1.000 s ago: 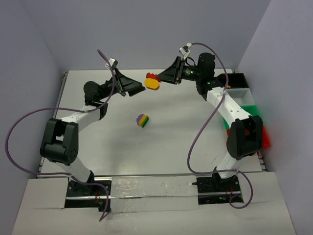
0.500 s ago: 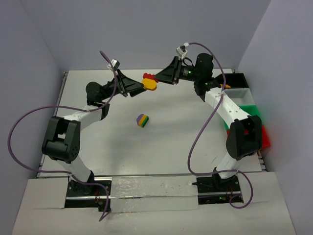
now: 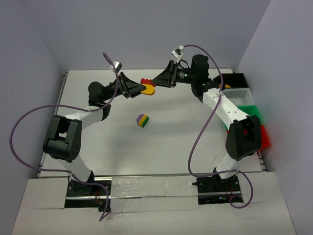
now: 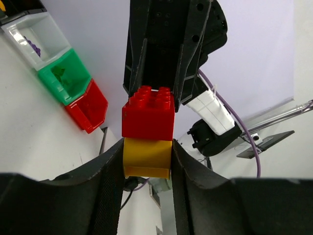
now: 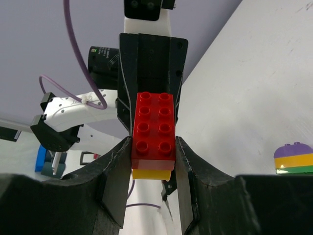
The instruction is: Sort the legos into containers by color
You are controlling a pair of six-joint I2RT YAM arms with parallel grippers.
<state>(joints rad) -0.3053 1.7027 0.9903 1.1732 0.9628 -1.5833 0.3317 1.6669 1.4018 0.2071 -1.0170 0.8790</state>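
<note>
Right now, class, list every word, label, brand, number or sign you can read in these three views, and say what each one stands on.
None: no word, number, brand or sign can be read in any view.
Studs of the red brick: any embossing is too small to read.
Yellow brick, green bin, red bin: plain faces, no label showing.

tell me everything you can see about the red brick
The red brick is glossy plastic with two rows of four studs. It is stuck to a yellow brick and looks lifted above the far side of the table. The right tool clamps its long sides, and the left tool grips the yellow brick.
</note>
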